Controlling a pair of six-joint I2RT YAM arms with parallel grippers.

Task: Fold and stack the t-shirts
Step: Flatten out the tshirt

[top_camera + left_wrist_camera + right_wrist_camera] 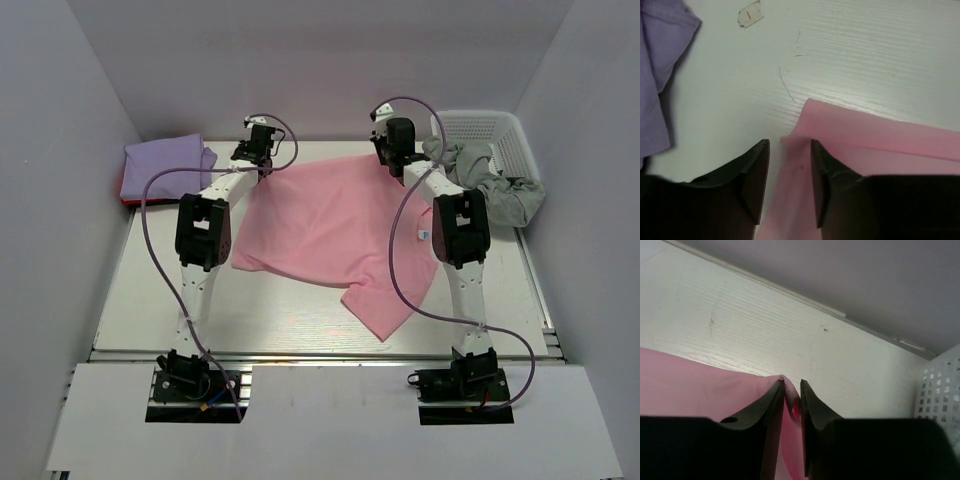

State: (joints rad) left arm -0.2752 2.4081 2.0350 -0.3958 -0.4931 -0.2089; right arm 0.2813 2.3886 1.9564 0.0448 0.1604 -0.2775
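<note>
The light pink t-shirt [330, 230] lies spread on the white table, its small white label [423, 235] at the right edge. My left gripper [262, 165] is at the shirt's far left corner. In the left wrist view the gripper [790, 145] is open with a strip of the pink shirt [880, 145] between the jaws. My right gripper [385, 150] is at the far right corner. In the right wrist view it [792, 385] is slightly open with a fold of the pink shirt [690, 385] between the jaws. The lavender t-shirt [165, 165] lies folded at the far left on a red one [125, 203].
A white perforated basket [500, 130] stands at the far right with grey cloth [490, 185] hanging over its edge. The basket [940, 395] also shows in the right wrist view. The back wall is close behind both grippers. The lavender shirt [655, 75] is just left of my left gripper.
</note>
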